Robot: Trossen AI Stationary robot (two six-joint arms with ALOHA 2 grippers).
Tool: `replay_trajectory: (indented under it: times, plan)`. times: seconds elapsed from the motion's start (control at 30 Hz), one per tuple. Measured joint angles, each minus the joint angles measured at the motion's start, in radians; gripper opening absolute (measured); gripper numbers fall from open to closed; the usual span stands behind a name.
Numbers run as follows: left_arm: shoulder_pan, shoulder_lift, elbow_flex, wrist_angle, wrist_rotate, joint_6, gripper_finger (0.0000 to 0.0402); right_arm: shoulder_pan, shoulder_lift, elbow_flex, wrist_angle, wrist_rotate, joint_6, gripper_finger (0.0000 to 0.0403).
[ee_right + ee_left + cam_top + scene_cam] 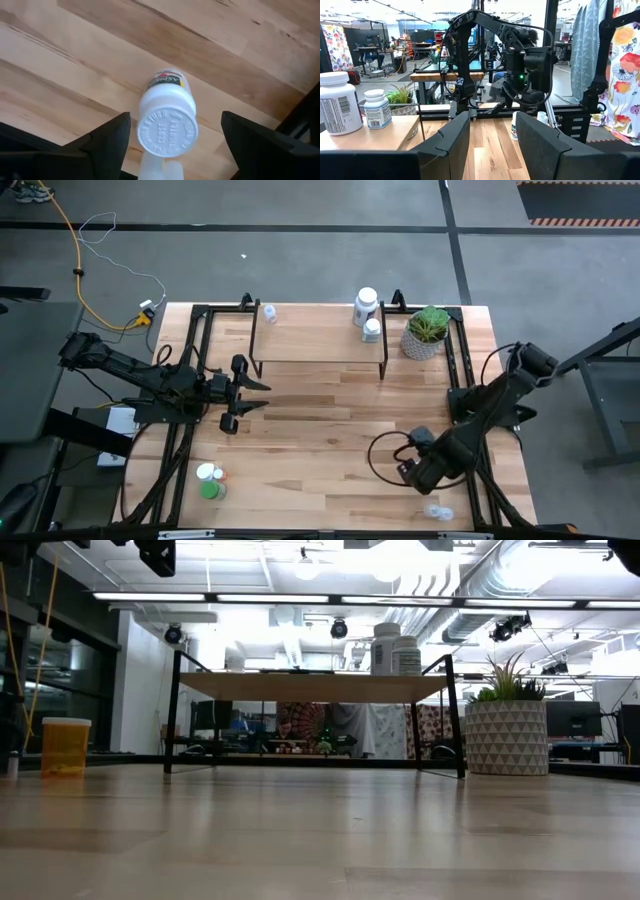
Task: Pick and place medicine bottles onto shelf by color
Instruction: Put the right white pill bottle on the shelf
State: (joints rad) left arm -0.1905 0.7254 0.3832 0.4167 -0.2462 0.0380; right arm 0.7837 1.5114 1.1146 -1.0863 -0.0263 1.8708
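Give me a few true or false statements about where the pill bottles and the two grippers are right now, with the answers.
1. Two white bottles stand on the shelf at its end nearest the plant. True.
2. The right gripper is shut on a bottle. False: its fingers stand open either side of a white-capped bottle.
3. The left gripper holds a green bottle. False: it is empty and open.
4. A green bottle stands on the table near its front left. True.

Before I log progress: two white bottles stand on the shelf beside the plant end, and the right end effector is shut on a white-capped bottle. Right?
Not quite. The right end effector is open, its fingers either side of the white-capped bottle, as the right wrist view shows. The two white bottles do stand on the shelf.
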Motion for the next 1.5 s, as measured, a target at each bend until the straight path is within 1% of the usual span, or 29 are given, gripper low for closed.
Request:
replay_trajectory:
  times: [0.13, 0.2, 0.33, 0.4, 0.53, 0.7, 0.93, 1.07, 1.37, 1.5]
  plan:
    - [0.000, 0.000, 0.000, 0.000, 0.000, 0.000, 0.0149, 0.002, 0.000, -0.005, 0.006, -0.023, 0.011, 0.0303]
    - [0.000, 0.000, 0.000, 0.000, 0.000, -0.003, 0.0149, 0.003, 0.008, -0.005, 0.037, -0.029, 0.014, 0.0303]
    - [0.000, 0.000, 0.000, -0.001, 0.000, -0.008, 0.0149, 0.004, 0.019, -0.004, 0.071, 0.026, 0.009, 0.0303]
    - [0.000, 0.000, 0.000, 0.000, 0.000, -0.008, 0.0149, 0.004, 0.022, -0.005, 0.071, 0.025, 0.014, 0.0303]
    - [0.000, 0.000, 0.000, -0.001, 0.000, -0.008, 0.0149, 0.004, 0.021, -0.005, 0.073, 0.015, 0.015, 0.0303]
    - [0.000, 0.000, 0.000, -0.001, 0.000, -0.008, 0.0149, 0.007, 0.021, -0.005, 0.068, -0.027, 0.014, 0.0303]
    - [0.000, 0.000, 0.000, -0.001, 0.000, -0.008, 0.0149, 0.011, 0.021, -0.005, 0.042, -0.028, 0.019, 0.0301]
    - [0.000, 0.000, 0.000, -0.001, 0.000, -0.008, 0.0149, 0.011, 0.021, -0.005, 0.040, -0.027, 0.027, 0.0282]
    - [0.000, 0.000, 0.000, -0.001, 0.000, -0.008, 0.0149, 0.011, 0.021, -0.005, 0.044, -0.027, 0.037, 0.0211]
    - [0.000, 0.000, 0.000, -0.001, 0.000, -0.008, 0.0149, 0.011, 0.021, -0.005, 0.044, -0.022, 0.043, 0.0197]
